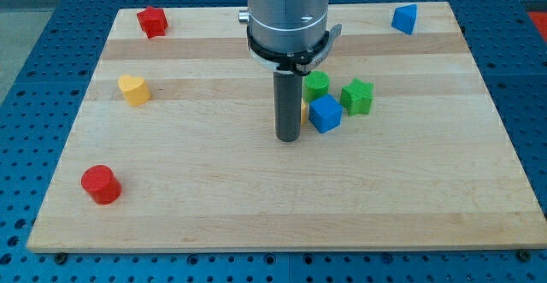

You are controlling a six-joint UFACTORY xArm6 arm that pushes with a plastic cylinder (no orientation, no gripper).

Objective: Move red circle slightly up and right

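At mid-bench, my tip (289, 138) sits on the wood just to the view's left of a tight cluster. The blue cube (325, 113) is right beside it on the view's right. Whether they touch, I cannot tell. A sliver of yellow shows between the rod and the blue cube, too hidden to name. The green block (317, 83) is behind that, partly masked by the rod's metal collar, and the second green block (357, 97) is just beyond the blue cube to the view's right.

The red circle (101, 184) is well away from my tip, far to the view's left and lower, near the bench's (256, 215) lower-left corner. It stands close to the view's left edge and fairly close to the bottom edge. Up and to the right of it there is bare wood all the way to my tip, and the nearest thing above it is the yellow heart-shaped block (133, 89), well apart.

The other red block (152, 21), shape unclear, sits by the top edge far to the tip's upper left. The blue triangular block (405, 18) sits by the top edge to the upper right.

No readable writing or labels on anything.

There's no gripper on this arm, just the rod, so nothing is held. My tip rests on the bench only.
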